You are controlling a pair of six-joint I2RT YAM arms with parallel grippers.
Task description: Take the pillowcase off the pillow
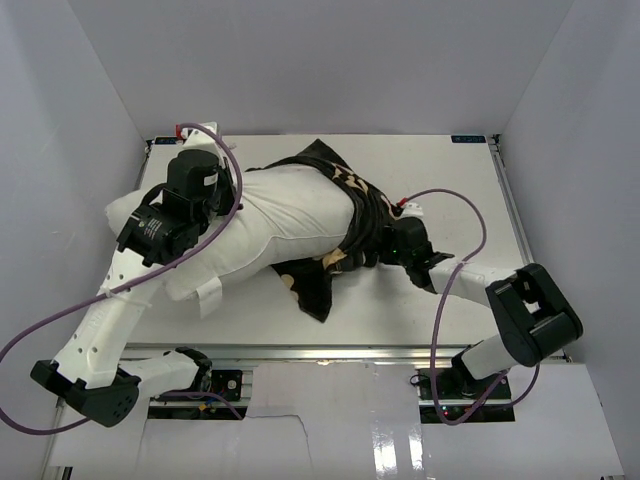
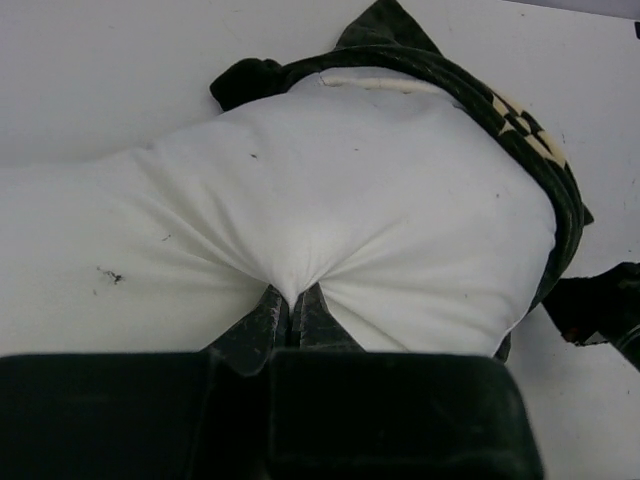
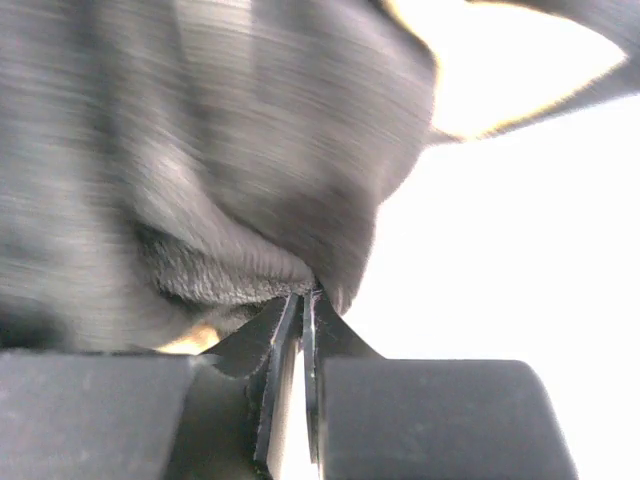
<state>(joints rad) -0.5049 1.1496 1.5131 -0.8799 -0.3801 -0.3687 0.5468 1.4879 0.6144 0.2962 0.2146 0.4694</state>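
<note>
Two arms are gripping a pillow (image 1: 290,215) lying across a table (image 1: 455,175).
The left gripper (image 2: 296,302) is pinching the pillow; the right gripper (image 3: 305,300) is clamping the black pillowcase (image 1: 366,215) bunched around its right end.

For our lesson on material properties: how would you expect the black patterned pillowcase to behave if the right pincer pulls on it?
Probably floppy: the pillowcase is bunched in folds round one end of the pillow. Likely thin: the right pincer closes on a small pucker of it. It may drag the soft pillow, though the left pincer grips that.
</note>
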